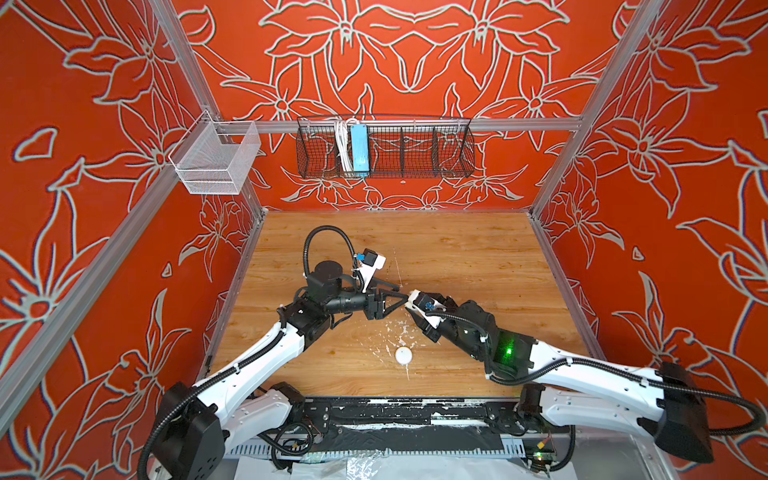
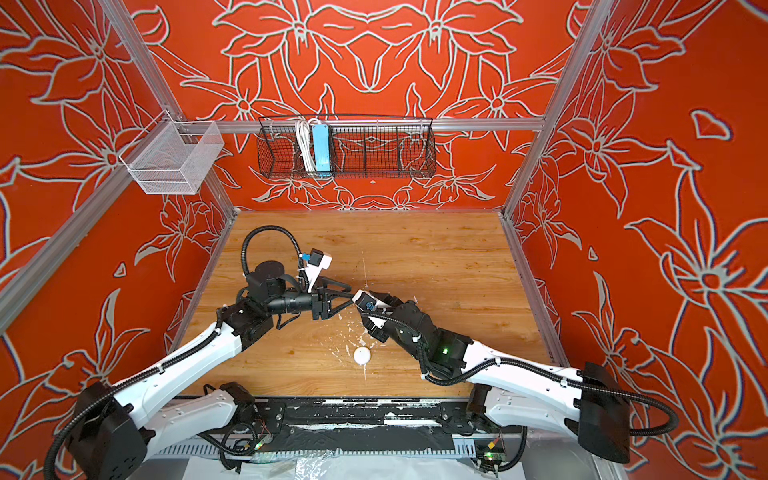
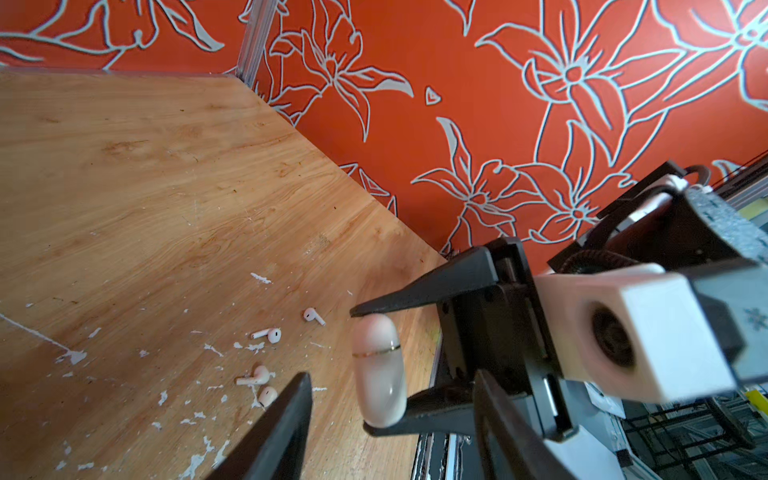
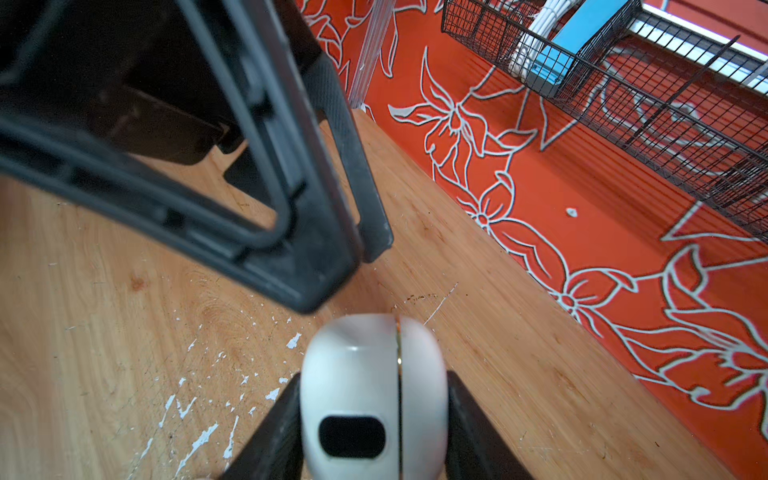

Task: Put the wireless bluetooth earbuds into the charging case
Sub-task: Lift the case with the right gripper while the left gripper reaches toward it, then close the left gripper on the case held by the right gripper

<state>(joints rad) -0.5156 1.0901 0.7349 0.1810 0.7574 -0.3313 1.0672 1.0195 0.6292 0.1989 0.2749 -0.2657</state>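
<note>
- The round white charging case [image 1: 403, 355] lies shut on the bench [image 1: 457, 257], near the middle of its front edge. It is well apart from both claws and nothing touches it.
- One white earbud [image 3: 269, 334] and a second white earbud [image 3: 313, 316] lie loose on the bare wood among white paint flecks, near each other. Two cream-tinted earbuds [image 3: 254, 376] lie close by. In both top views all of them are too small to pick out, so I cannot place them against the bench edges.
- The right gripper [image 4: 374, 378] is clamped on a cream case [image 3: 379, 374] with a dark oval mark. It holds the case clear of the wood over the middle of the bench, with the gilt seam closed.
- The left gripper [image 1: 402, 291] has its jaws moderately apart, just short of and facing that cream case from the opposite side. No contact shows.
- No bud is seated, so the task looks barely begun. A case has yet to be opened, and each bud must be picked up and set in.
- The step in hand seems to be prising open the cream case's lid, not the round one's.
</note>
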